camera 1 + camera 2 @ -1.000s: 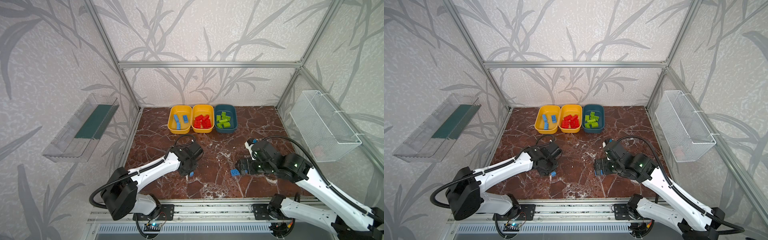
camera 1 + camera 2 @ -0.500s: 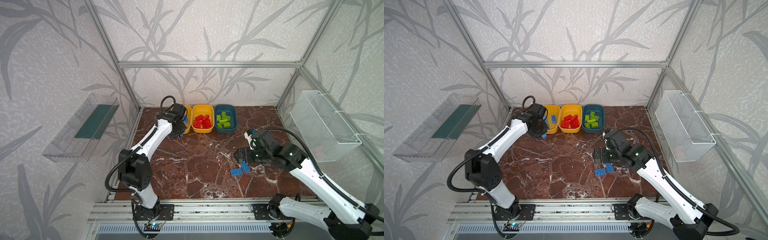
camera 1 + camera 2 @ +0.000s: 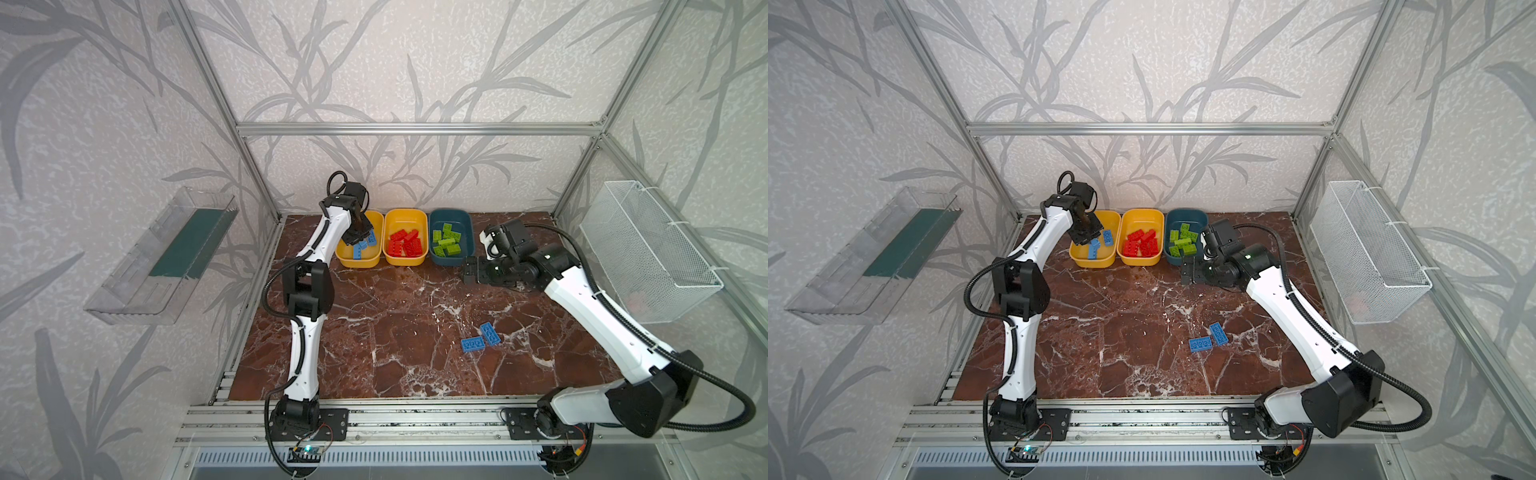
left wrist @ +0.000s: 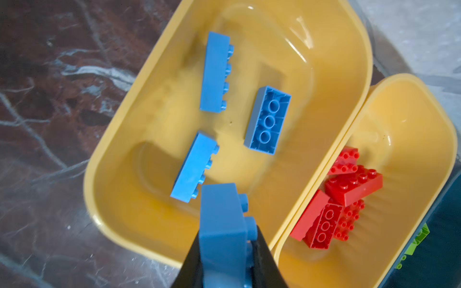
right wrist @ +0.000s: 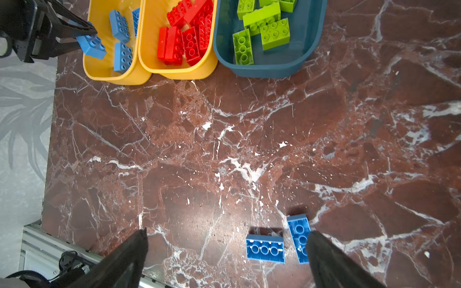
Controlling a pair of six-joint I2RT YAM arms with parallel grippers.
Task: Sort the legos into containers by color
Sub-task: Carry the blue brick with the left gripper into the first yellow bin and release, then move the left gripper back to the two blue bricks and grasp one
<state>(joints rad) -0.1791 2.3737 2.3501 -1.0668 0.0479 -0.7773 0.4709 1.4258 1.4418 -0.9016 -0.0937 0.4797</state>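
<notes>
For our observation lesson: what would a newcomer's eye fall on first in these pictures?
Along the table's far edge, the left tub holds blue bricks, the middle tub red bricks, the teal tub green bricks. The left gripper holds a blue brick over the left tub. Two loose bricks, both blue, lie at front right.

A red-brown marbled table (image 3: 395,324) carried three tubs side by side along its far edge: the left yellow tub (image 3: 359,262), the middle yellow tub (image 3: 405,260) and the teal tub (image 3: 446,262). Toward the near right, a blue brick (image 3: 473,344) and a second blue brick (image 3: 490,333) lay upside down, just beside each other.
</notes>
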